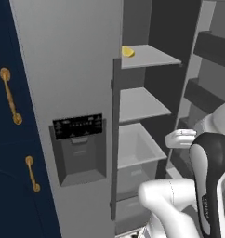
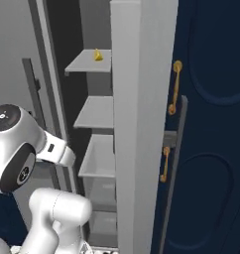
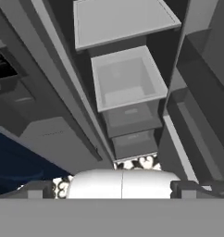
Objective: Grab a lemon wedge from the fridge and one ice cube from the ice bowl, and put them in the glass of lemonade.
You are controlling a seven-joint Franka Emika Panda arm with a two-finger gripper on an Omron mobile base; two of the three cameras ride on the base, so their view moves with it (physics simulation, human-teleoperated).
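Observation:
The grey fridge (image 1: 72,60) stands with its right door swung open and its left door, the one with the black dispenser recess (image 1: 79,144), closed. The tiny yellow lemon wedge (image 1: 128,51) (image 2: 97,55) lies toward the back of the top shelf (image 1: 149,56). My gripper (image 3: 114,189) hangs low in front of the open compartment, well below the wedge and facing the lower shelves. Its dark fingertips (image 3: 35,190) stand far apart, open, with nothing between them. The ice bowl and the glass of lemonade are out of view.
Below the top shelf come a second shelf (image 1: 140,104) and a clear drawer bin (image 3: 127,76). The open door (image 1: 212,51) with dark bins stands to the right. Navy cabinets with gold handles (image 1: 9,95) (image 2: 176,87) flank the fridge.

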